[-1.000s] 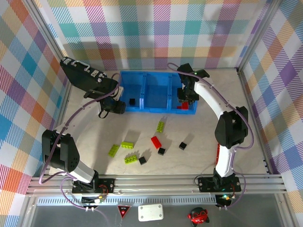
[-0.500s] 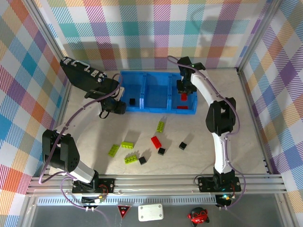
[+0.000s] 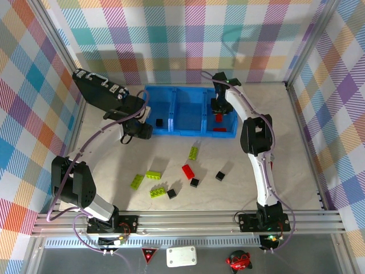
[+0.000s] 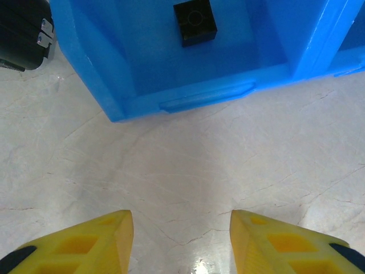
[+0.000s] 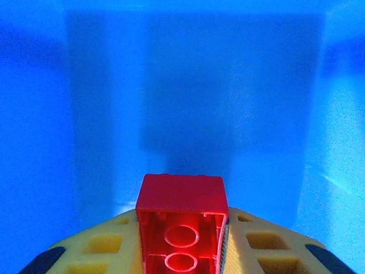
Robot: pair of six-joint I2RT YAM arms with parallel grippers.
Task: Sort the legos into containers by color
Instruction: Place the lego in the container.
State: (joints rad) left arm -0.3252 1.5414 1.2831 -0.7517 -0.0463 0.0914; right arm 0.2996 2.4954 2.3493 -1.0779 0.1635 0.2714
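Gripping a red lego (image 5: 181,200) endwise with the right jaws, within the right compartment of the blue bin (image 3: 188,132). Spread wide at the left jaws, touching nothing, above bare counter (image 4: 188,165) just before the left compartment holding a black cube (image 4: 195,21).

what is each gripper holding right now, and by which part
The right gripper holds a red lego brick, pinched by its two opposite side faces, with the hollow underside facing the wrist camera. The left gripper is open and empty.

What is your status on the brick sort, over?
Right end effector shut on red brick over blue bin, right compartment. Left end effector open, empty, near bin. Nothing blocking.
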